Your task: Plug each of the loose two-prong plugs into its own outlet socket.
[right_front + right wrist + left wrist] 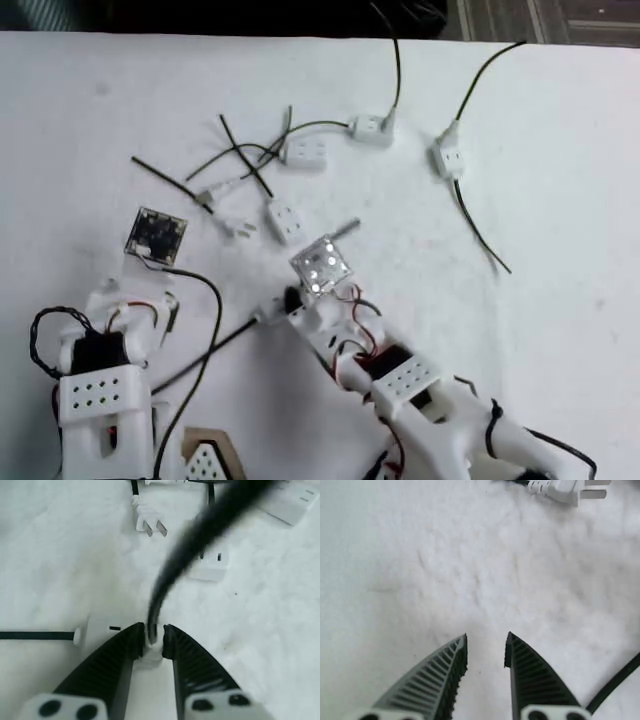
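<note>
White counter [560, 200], your tally: right tool [153, 632] clamped on a white two-prong plug [147, 656] against its white socket block [102, 630], left tool [486, 645] agape and empty, second white plug [150, 525] loose, so the job looks unfinished.

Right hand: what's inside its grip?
The right hand pinches a white plug body, black cord rising from it. The fingers cover its prongs.

You have bare table [420, 570] ahead of your left gripper [487, 636], so it can pass. The black cable [202, 535] pinched in your right gripper [153, 627] is clear of its way, and crossed wires [240, 160] crowd one socket [305, 150] in the middle
</note>
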